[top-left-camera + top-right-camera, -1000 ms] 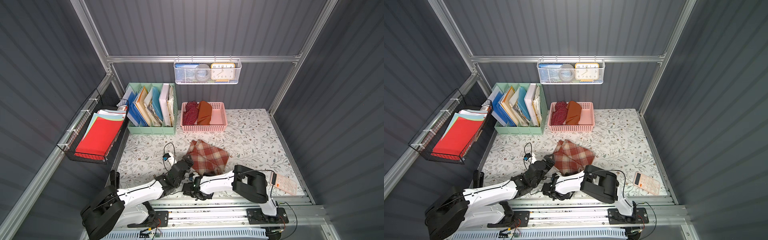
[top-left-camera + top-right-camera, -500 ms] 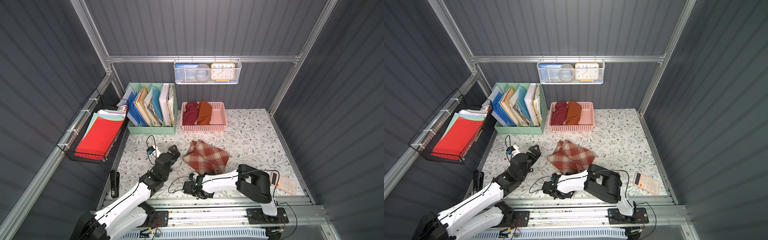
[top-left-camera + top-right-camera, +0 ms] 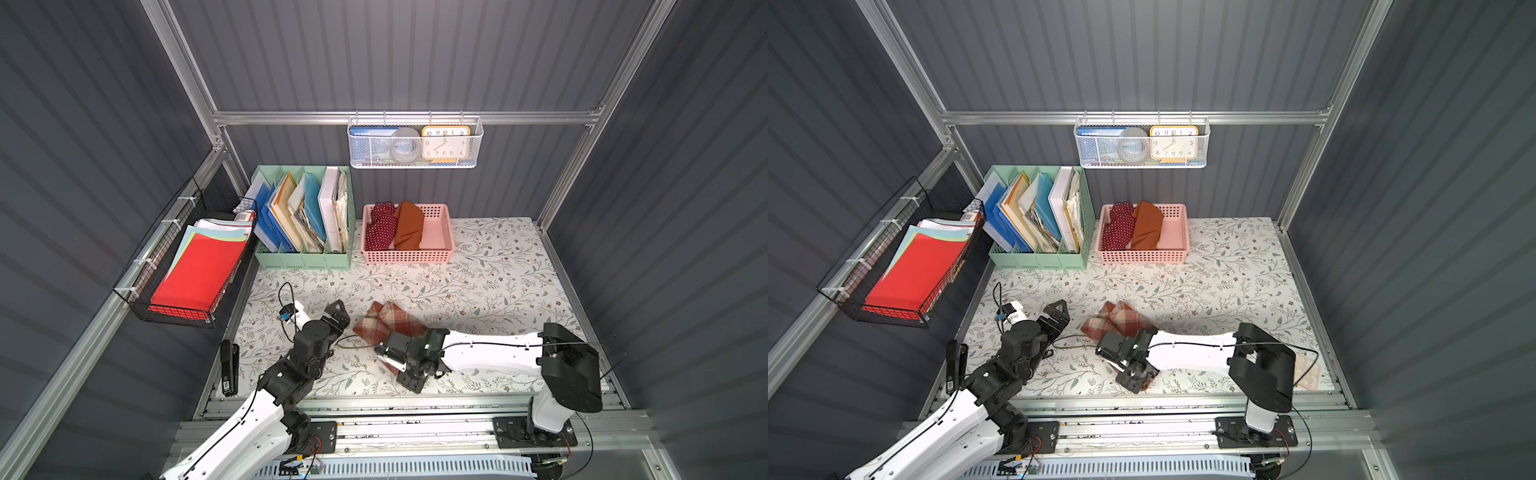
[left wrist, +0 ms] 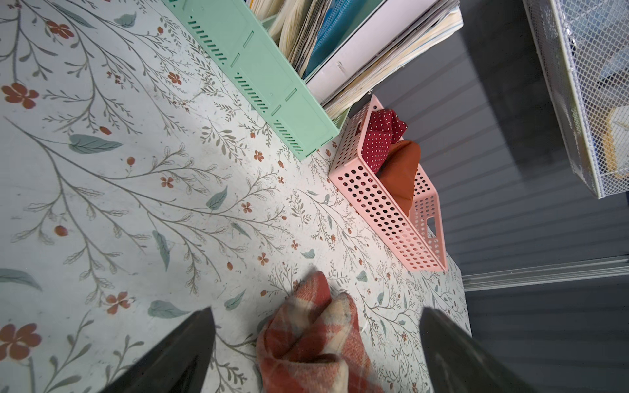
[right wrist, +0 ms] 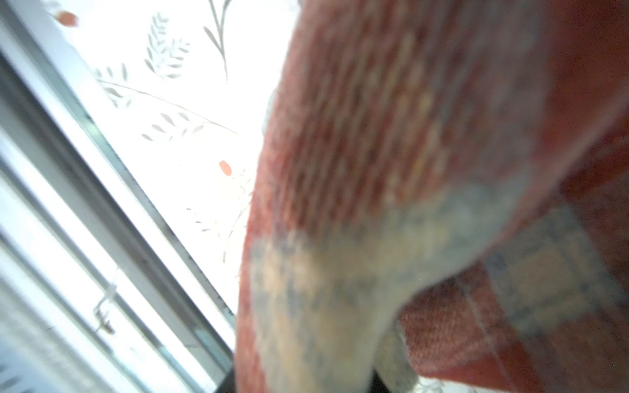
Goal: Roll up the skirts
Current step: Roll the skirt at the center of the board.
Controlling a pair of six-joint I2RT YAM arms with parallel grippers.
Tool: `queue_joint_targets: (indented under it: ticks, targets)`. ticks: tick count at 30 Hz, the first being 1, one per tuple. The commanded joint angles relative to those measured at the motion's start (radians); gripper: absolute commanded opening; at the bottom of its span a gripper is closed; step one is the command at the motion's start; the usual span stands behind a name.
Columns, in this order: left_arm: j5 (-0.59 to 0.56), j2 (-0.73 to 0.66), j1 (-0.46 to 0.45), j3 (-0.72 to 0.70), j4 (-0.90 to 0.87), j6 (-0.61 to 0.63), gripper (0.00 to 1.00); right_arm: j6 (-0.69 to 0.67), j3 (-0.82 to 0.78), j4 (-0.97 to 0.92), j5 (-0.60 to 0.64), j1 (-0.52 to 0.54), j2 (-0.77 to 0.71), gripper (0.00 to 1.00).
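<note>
Plaid skirt point(image 3: 388, 322) lay on bench point(image 3: 478, 282), near edge pinched by right end effector point(image 3: 390, 360). Left end effector point(image 3: 340, 314) gaped empty at its 9 o'clock. Polka-dot skirt point(image 3: 381, 226), rust-orange skirt point(image 3: 409, 226) sat in pink basket point(image 3: 440, 253), 12 o'clock.

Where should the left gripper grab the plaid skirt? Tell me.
Grip the plaid skirt at its thick folded end, which faces the open left gripper, coming in low from the robot's left. The right gripper pinches its near edge.

Only the clock point(image 3: 446, 143) in the hanging wire basket point(image 3: 361, 156) reads clearly — black numerals 1 to 12 on its dial
</note>
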Motion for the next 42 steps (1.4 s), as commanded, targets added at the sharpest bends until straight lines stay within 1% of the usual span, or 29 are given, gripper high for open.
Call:
queue_joint_targets:
  ticks: [1,3,5,7,9,12,16,18,21,23,26,29,31,33,34,35,36,37,39,41,42]
  targets:
    - [0.017,-0.034,0.003,-0.024,-0.057,0.002,0.98,0.046,-0.063,0.115,-0.409,-0.094,-0.011,0.00]
    - [0.043,-0.032,0.002,-0.041,-0.044,-0.004,0.97,0.063,-0.070,0.155,-0.541,-0.164,-0.005,0.00]
    - [0.076,-0.013,0.002,-0.058,-0.018,-0.020,0.96,0.084,-0.087,0.220,-0.627,-0.214,0.016,0.00]
    - [0.108,0.013,0.002,-0.083,0.030,-0.038,0.95,0.111,-0.109,0.254,-0.667,-0.251,0.038,0.00]
    - [0.142,0.051,0.002,-0.107,0.093,-0.052,0.94,0.142,-0.148,0.282,-0.677,-0.297,0.045,0.00]
    - [0.174,0.125,0.002,-0.126,0.182,-0.053,0.94,0.165,-0.187,0.283,-0.637,-0.342,0.035,0.00]
    - [0.224,0.247,0.002,-0.115,0.307,-0.032,0.94,0.181,-0.180,0.208,-0.517,-0.344,0.022,0.12]
    - [0.248,0.328,0.002,-0.094,0.356,-0.021,0.94,0.191,-0.191,0.190,-0.452,-0.342,0.010,0.20]
    - [0.287,0.430,0.001,-0.071,0.441,-0.009,0.95,0.200,-0.193,0.130,-0.373,-0.336,-0.008,0.27]
    - [0.310,0.491,0.001,-0.052,0.485,-0.006,0.95,0.212,-0.192,0.092,-0.284,-0.321,-0.024,0.30]
    - [0.340,0.571,-0.003,-0.029,0.543,0.002,0.95,0.217,-0.189,0.048,-0.202,-0.295,-0.050,0.32]
    - [0.361,0.637,-0.017,-0.005,0.590,0.004,0.95,0.228,-0.191,0.029,-0.186,-0.277,-0.057,0.34]
    - [0.362,0.669,-0.033,0.015,0.598,0.008,0.96,0.236,-0.191,0.025,-0.136,-0.254,-0.058,0.34]
    - [0.359,0.698,-0.052,0.025,0.616,0.009,0.96,0.248,-0.215,0.062,-0.145,-0.254,-0.062,0.34]
    - [0.358,0.707,-0.061,0.028,0.625,0.007,0.96,0.253,-0.227,0.085,-0.159,-0.257,-0.065,0.30]
    - [0.358,0.719,-0.071,0.029,0.635,0.007,0.96,0.253,-0.240,0.116,-0.212,-0.262,-0.065,0.25]
    - [0.354,0.727,-0.082,0.029,0.645,0.004,0.96,0.266,-0.259,0.156,-0.244,-0.267,-0.063,0.23]
    - [0.353,0.734,-0.093,0.024,0.661,0.003,0.96,0.279,-0.274,0.176,-0.278,-0.273,-0.057,0.21]
    - [0.351,0.746,-0.116,0.014,0.694,0.002,0.97,0.303,-0.313,0.276,-0.362,-0.289,-0.039,0.20]
    - [0.343,0.756,-0.134,0.013,0.696,0.002,0.97,0.334,-0.337,0.312,-0.392,-0.307,-0.023,0.20]
    - [0.341,0.762,-0.142,0.010,0.699,0.001,0.97,0.345,-0.345,0.319,-0.386,-0.313,-0.018,0.21]
